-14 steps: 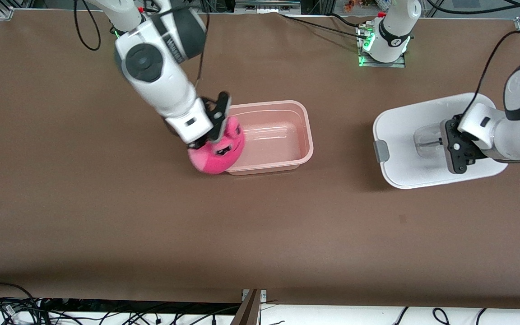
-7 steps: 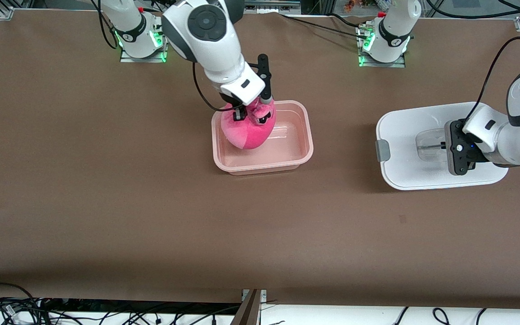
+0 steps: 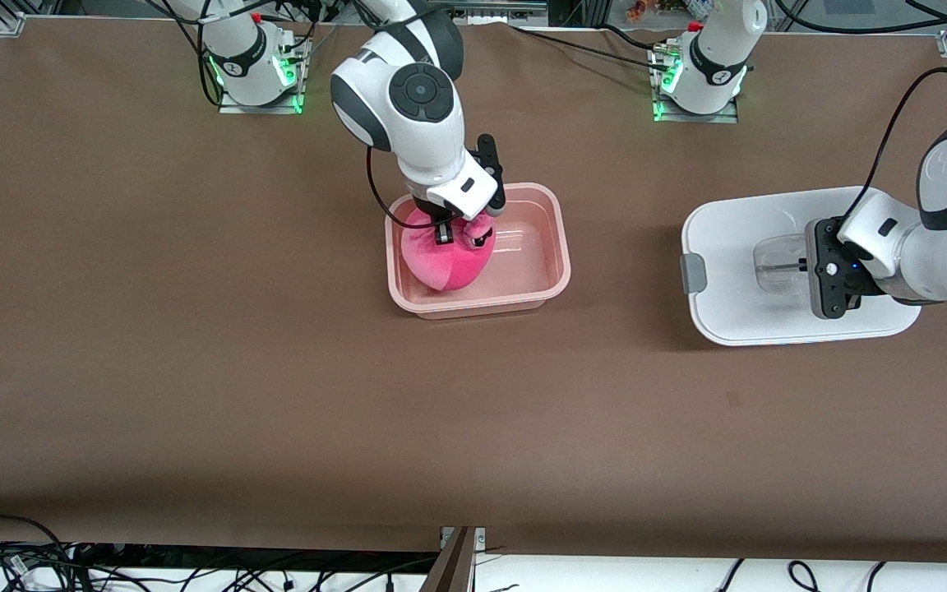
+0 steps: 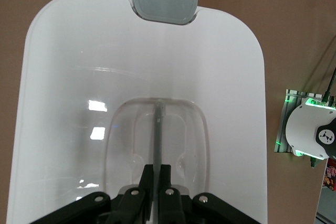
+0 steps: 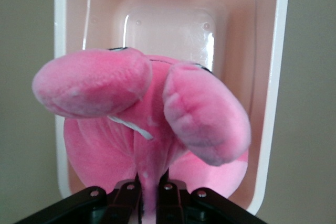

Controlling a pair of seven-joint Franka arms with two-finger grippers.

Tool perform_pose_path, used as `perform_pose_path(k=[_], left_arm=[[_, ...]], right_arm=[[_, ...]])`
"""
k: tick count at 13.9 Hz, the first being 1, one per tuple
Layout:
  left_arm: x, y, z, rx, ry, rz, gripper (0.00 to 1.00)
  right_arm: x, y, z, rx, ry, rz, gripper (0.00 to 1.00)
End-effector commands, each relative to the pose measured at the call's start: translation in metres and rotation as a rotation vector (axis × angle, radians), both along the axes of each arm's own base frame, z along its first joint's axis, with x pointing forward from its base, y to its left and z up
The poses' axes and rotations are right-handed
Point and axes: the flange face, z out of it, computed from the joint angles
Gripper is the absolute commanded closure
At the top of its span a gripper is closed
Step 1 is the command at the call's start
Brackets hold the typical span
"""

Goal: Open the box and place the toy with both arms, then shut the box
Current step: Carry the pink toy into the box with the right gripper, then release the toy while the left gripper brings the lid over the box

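I'm lowering the toy (image 3: 446, 259), pinched in the right tool (image 3: 444, 233), into the tub (image 3: 557, 247) mid-worktop; next, letting go, while the left tool (image 3: 806, 265) is gripping the lid (image 3: 728, 234) handle near the left arm's edge.

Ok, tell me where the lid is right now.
The lid is off the tub, held up above the table toward the left arm's end, with the left gripper shut on its clear centre handle.

Toy (image 3: 449, 259) in box (image 3: 552, 284), lid (image 3: 728, 238) apart.

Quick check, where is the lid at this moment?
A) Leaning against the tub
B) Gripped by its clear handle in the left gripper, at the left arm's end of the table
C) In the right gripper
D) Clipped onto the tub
B: the left gripper is shut on the lid's clear handle, away from the open tub.
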Motion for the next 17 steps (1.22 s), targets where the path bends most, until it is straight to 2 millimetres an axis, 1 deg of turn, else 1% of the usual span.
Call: perform_pose_path(k=[1, 3, 4, 6, 8, 9, 10, 12, 13, 15, 16, 17], left_arm=[[0.004, 0.0, 0.005, -0.02, -0.01, -0.014, 1.0], [0.004, -0.001, 0.005, -0.028, -0.009, -0.009, 1.0], [0.004, -0.002, 0.005, -0.029, -0.009, -0.012, 1.0], [0.004, -0.002, 0.005, -0.028, -0.011, -0.011, 1.0], [0.004, -0.004, 0.005, -0.029, -0.008, -0.015, 1.0], [0.004, -0.004, 0.004, -0.029, -0.006, -0.017, 1.0], [0.004, -0.004, 0.005, -0.029, -0.008, -0.017, 1.0], [0.004, -0.005, 0.005, -0.031, -0.007, -0.016, 1.0], [0.004, -0.006, 0.005, -0.032, -0.007, -0.018, 1.0], [0.004, -0.007, 0.004, -0.035, -0.006, -0.018, 1.0], [0.004, -0.007, 0.004, -0.035, -0.006, -0.017, 1.0], [0.004, -0.007, 0.005, -0.035, -0.007, -0.017, 1.0]], right_arm=[[0.006, 0.01, -0.029, -0.009, -0.022, 0.036, 1.0], [0.011, 0.011, -0.061, -0.04, -0.044, 0.055, 1.0], [0.015, 0.011, -0.074, -0.049, -0.064, 0.076, 0.01], [0.017, 0.015, -0.096, -0.042, -0.076, 0.09, 0.0], [0.019, 0.02, -0.106, 0.001, -0.089, 0.083, 0.0], [0.017, 0.027, -0.11, 0.017, -0.097, 0.07, 0.0], [0.01, 0.04, -0.108, 0.046, -0.114, 0.037, 0.0], [0.002, 0.056, -0.103, 0.108, -0.141, -0.048, 0.0], [0.003, 0.057, -0.1, 0.125, -0.15, -0.066, 0.0], [0.008, 0.053, -0.093, 0.13, -0.154, -0.074, 0.0], [0.011, 0.05, -0.086, 0.136, -0.153, -0.087, 0.0], [0.017, 0.044, -0.067, 0.152, -0.156, -0.112, 0.0]])
